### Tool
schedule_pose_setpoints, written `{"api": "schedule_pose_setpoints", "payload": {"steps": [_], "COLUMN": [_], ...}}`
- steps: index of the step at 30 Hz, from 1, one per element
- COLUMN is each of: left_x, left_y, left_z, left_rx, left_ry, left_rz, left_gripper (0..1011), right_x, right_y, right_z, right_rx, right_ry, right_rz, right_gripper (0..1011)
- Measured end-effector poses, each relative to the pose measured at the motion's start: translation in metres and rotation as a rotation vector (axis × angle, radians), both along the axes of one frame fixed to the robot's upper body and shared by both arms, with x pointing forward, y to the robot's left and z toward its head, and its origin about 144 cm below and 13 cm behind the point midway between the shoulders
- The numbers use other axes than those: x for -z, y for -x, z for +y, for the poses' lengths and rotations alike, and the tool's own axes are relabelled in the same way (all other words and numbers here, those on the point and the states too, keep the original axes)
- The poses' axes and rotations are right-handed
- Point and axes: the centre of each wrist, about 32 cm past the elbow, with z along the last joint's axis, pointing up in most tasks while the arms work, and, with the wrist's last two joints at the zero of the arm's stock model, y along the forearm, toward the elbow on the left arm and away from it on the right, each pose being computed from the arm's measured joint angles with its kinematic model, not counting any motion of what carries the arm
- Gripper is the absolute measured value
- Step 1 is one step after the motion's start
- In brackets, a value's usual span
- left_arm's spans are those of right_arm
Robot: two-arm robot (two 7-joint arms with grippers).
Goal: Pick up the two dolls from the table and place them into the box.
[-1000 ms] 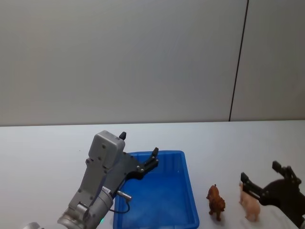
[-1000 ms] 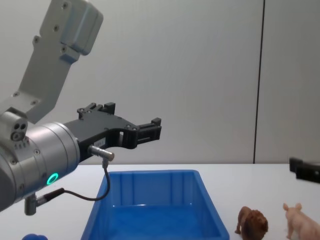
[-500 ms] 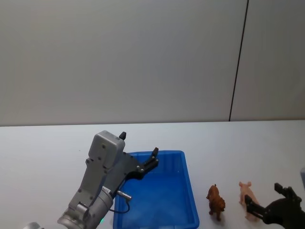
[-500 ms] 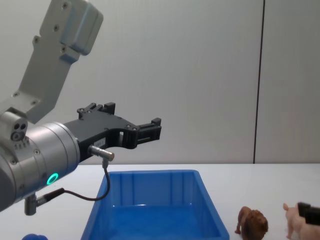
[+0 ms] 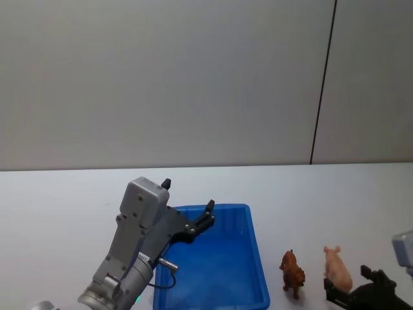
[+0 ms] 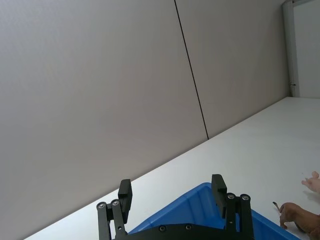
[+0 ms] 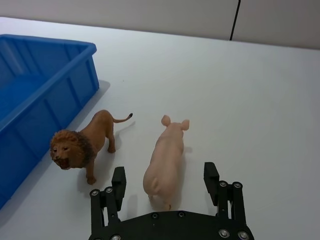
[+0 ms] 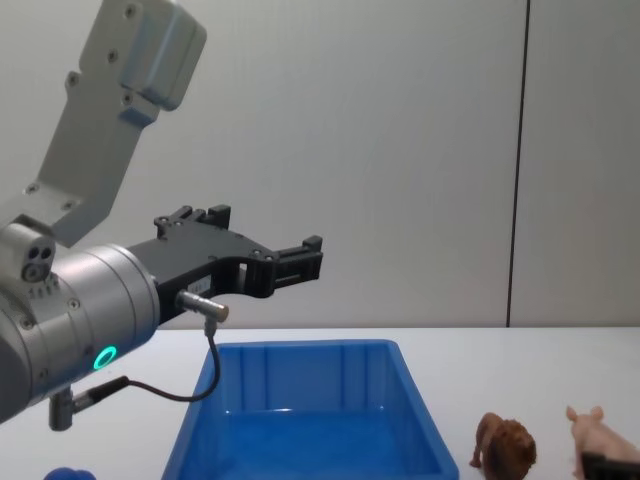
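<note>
Now my right claw (image 7: 165, 174) hangs low over the desk (image 7: 260, 85), spread wide. The pink pig (image 7: 167, 152) stands between its two fingers, which flank the hindquarters without touching, and its head points away from the claw. Just beside the pig, on the side toward the blue box (image 7: 47, 97), stands the brown lion (image 7: 82, 142), apart from the box wall. My left claw (image 6: 171, 182) hovers above the box, likewise released and carrying nothing.
</note>
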Motion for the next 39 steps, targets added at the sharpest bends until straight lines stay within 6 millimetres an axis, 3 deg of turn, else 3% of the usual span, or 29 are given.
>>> {"api": "schedule_pose_setpoints", "payload": {"steps": [13,21,29,39], "left_x": [0.0,0.0,0.0,0.0], "left_y": [0.0,0.0,0.0,0.0], "left_z": [0.0,0.0,0.0,0.0], "left_rx": [0.0,0.0,0.0,0.0], "left_ry": [0.0,0.0,0.0,0.0], "left_rz": [0.0,0.0,0.0,0.0], "left_gripper": [1001,1001,1001,1001], "right_x": [0.008,0.009,0.002,-0.022], "right_y": [-0.008,-0.009,-0.01,-0.017], "right_z": [0.006,0.009,0.012,0.021], "right_rx": [0.003,0.009,0.009,-0.057], "right_ry": [-0.031,-0.039,-0.032,-0.035], "right_rz": [0.062,0.049,-0.017,-0.141], "right_gripper": [656,387,373,373]}}
